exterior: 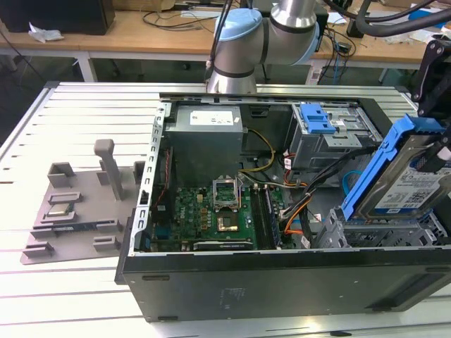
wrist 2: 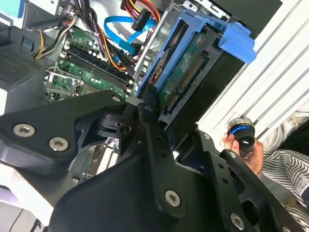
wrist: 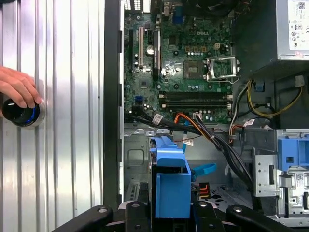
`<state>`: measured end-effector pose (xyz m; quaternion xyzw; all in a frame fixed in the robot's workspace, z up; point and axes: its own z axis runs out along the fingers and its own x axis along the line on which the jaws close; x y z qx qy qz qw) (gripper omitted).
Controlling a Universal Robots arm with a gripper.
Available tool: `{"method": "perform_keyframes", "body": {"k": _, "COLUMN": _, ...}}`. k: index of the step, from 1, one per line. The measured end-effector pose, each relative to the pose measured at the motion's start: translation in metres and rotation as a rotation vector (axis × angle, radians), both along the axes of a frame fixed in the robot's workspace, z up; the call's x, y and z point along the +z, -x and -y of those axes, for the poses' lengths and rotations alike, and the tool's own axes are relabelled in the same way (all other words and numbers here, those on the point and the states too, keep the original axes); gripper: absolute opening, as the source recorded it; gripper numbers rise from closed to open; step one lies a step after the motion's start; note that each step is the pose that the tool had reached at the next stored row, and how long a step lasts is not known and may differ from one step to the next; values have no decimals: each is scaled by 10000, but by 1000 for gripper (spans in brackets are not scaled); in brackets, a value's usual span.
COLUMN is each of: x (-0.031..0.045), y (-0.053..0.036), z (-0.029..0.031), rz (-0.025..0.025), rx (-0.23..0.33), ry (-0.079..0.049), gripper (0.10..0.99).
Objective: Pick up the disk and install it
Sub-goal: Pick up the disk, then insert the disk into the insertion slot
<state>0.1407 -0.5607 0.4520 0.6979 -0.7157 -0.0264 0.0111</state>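
Note:
The disk (exterior: pixel 405 184), a silver hard drive with a blue-and-white label in a blue plastic frame, hangs tilted over the metal drive cage (exterior: pixel 380 232) at the exterior view's right end of the open computer case. My gripper (exterior: pixel 438 144) comes down from the upper right and is shut on the disk's raised end. In the second wrist view the disk (wrist 2: pixel 193 72) shows its circuit-board side, with my gripper (wrist 2: pixel 178 128) clamped on its edges. In the first wrist view the disk's blue frame (wrist: pixel 170 176) sticks out from between my fingers (wrist: pixel 130 212).
The case holds a motherboard (exterior: pixel 218 211), a grey power supply (exterior: pixel 204 130), a bay with a blue latch (exterior: pixel 315 117), and orange and blue cables (wrist: pixel 193 123). A grey fixture plate (exterior: pixel 77 211) lies on the slatted table. A person's hand (wrist: pixel 17 87) rests on a round knob (wrist: pixel 21 113).

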Motion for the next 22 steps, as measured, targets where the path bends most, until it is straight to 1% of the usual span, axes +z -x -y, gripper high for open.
{"method": "perform_keyframes", "body": {"k": 11, "x": -1, "y": 0, "z": 0, "rz": 0, "rx": 0, "ry": 1, "gripper": 365}}
{"method": "perform_keyframes", "body": {"k": 14, "x": -1, "y": 0, "z": -14, "rz": 0, "rx": -1, "ry": 1, "gripper": 365}}
{"method": "perform_keyframes", "body": {"k": 17, "x": 0, "y": 0, "z": -44, "rz": 0, "rx": 0, "ry": 2, "gripper": 365}}
{"method": "perform_keyframes", "body": {"k": 22, "x": -17, "y": 0, "z": -56, "rz": 0, "rx": -1, "ry": 0, "gripper": 365}}
